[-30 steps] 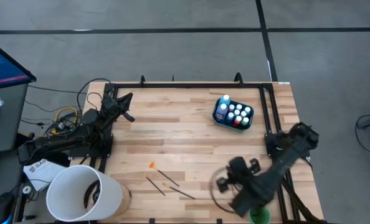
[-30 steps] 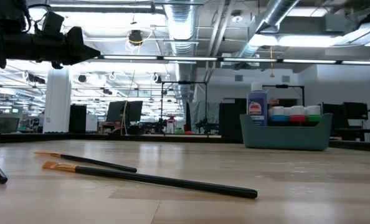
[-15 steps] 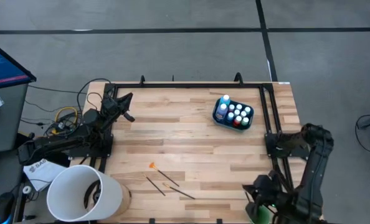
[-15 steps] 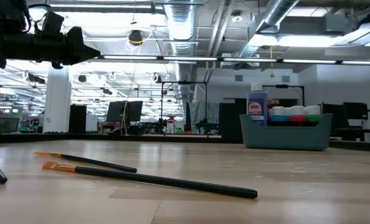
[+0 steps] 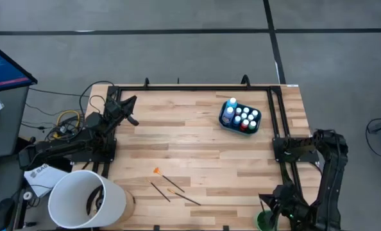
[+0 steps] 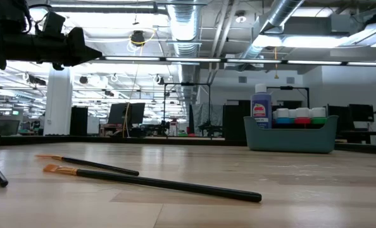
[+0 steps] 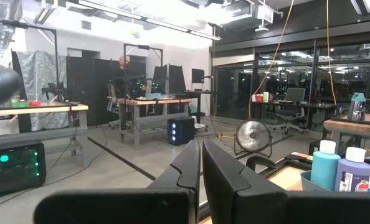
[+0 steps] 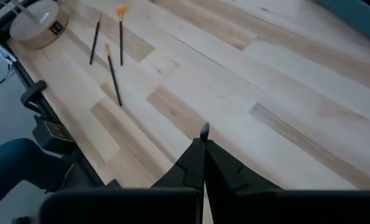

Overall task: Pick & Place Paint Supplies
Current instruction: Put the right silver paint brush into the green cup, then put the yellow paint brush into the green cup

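Waiting at the table's edges

Hanging off the near right corner, the right gripper (image 8: 203, 163) is pressed together on a thin brush; the left gripper (image 7: 200, 163), likewise closed, rests far left. Paint bottles (image 5: 240, 117) fill the teal tub (image 5: 225, 123); three brushes (image 5: 172, 188) lie loose

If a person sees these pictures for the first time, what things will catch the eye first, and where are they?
First is the teal tub full of white-capped paint bottles, near the table's far right part. Next, three thin brushes lie loose on the wood near the front edge, two with orange tips. A big white bucket stands at the front left corner, and the right end effector, shut, sits low at the front right corner.
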Robot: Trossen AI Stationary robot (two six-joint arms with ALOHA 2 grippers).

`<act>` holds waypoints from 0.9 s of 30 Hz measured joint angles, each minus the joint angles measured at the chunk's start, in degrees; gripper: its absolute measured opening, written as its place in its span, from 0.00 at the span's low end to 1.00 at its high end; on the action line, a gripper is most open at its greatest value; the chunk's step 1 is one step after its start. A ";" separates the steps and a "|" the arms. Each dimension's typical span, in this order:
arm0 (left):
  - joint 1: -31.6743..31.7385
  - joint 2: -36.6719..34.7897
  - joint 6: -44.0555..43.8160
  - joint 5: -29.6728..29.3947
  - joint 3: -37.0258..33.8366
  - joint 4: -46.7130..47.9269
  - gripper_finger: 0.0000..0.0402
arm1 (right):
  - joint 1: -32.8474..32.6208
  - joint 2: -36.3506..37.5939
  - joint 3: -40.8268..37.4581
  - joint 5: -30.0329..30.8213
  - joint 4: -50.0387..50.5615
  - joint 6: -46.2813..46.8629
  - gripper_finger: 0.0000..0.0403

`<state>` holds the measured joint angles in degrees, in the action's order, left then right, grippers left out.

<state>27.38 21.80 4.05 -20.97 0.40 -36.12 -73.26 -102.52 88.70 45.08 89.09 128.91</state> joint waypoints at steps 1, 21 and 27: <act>0.02 0.01 -0.01 0.00 -0.01 0.01 0.02 | -0.30 0.00 -0.26 0.00 0.03 0.01 0.00; 0.02 0.02 -0.01 0.01 -0.02 0.02 0.02 | -2.54 0.02 -0.60 -0.44 -5.00 -1.11 0.08; 0.02 0.02 -0.01 0.01 -0.01 0.01 0.02 | -1.94 0.07 -0.60 -1.70 -4.93 -1.37 0.21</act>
<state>27.39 21.82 4.04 -20.96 0.40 -36.11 -75.20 -102.45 88.09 43.38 84.16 127.54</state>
